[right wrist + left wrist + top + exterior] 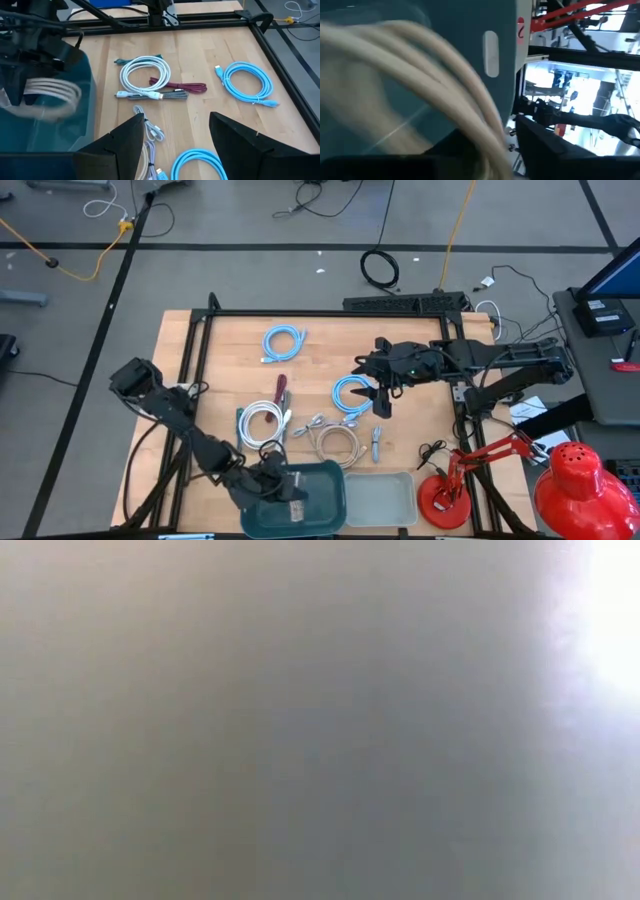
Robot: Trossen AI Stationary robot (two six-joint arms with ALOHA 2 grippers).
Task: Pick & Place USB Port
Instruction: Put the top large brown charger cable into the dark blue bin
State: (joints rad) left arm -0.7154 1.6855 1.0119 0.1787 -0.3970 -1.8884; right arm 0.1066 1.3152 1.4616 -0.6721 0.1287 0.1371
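My left gripper (272,478) is over the teal bin (335,480) at the table's near edge, opening to let go of a coiled whitish USB cable (52,95). The cable crosses the left part of the left wrist view (435,65). My right gripper (172,117) is open and empty above a light blue cable coil (350,392) at the table's middle right. The low view is blocked and shows only blur. My left gripper is letting go of the whitish coil at several strands on one side of its loop (30,92). The fingers come from above, slanting down. The rest of the loop (67,97) sticks out sideways over the inside of the teal bin (85,115). The gripper body hides the contact itself.
On the wood lie a second light blue coil (283,340), a white coil (262,420), a maroon cable (282,390), a beige coil (335,442) and a grey cable (376,442). A clear bin (378,498) stands right of the teal one. A red lamp (450,490) stands at the near right.
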